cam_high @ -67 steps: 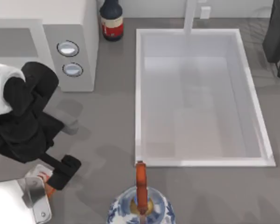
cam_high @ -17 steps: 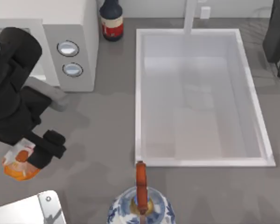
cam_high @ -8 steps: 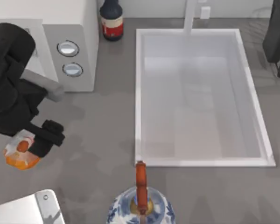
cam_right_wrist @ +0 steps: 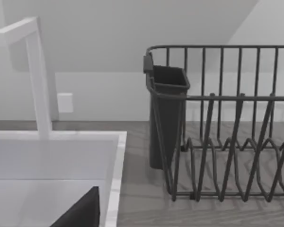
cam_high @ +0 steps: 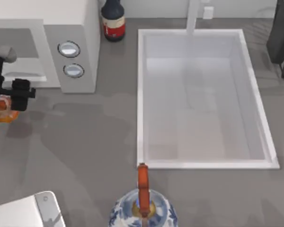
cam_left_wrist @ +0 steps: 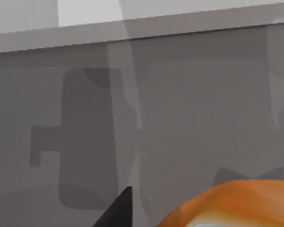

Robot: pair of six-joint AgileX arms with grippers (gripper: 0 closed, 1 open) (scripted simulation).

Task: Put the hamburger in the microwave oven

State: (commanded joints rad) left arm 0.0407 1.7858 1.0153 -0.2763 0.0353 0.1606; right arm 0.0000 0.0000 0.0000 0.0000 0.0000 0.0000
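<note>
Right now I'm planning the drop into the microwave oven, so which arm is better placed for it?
Left. The left gripper holds the hamburger at the table's left edge, just in front of the microwave oven and its open cavity. The right arm is beyond the sink, near the dish rack.

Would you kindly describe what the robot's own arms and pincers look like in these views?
The left pincer is matte black and blocky, with a short squared finger jutting out and a pale grey rounded part above it. In the left wrist view a black wedge-shaped fingertip shows. No cables or markings are visible.
</note>
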